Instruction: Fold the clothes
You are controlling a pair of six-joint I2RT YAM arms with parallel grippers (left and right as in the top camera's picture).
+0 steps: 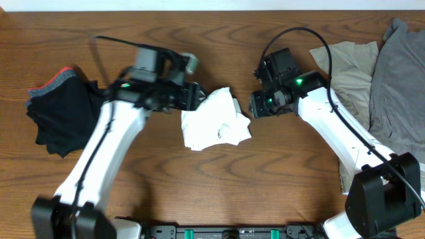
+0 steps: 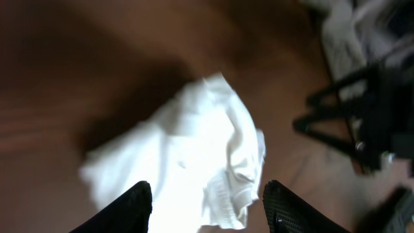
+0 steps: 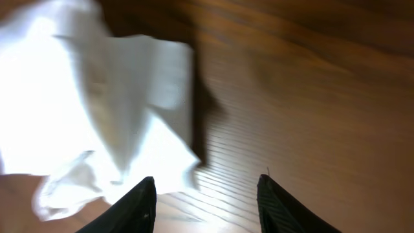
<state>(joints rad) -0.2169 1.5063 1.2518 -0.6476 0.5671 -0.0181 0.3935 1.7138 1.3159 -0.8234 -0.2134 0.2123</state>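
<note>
White T-shirt (image 1: 212,123), edges ragged, crumpled between left gripper (image 2: 207,194), right gripper (image 3: 206,188); both spread, empty.

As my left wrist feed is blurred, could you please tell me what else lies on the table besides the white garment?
Observer: A dark folded pile with a red edge lies at the left end of the table, apart from the white T-shirt.
Operator: And on the right?
Observer: A beige garment and a grey garment lie heaped at the right edge, the grey overlapping the beige.
Operator: Is the right gripper holding anything?
Observer: No; it is open beside the shirt, bare wood between its jaws.
</note>
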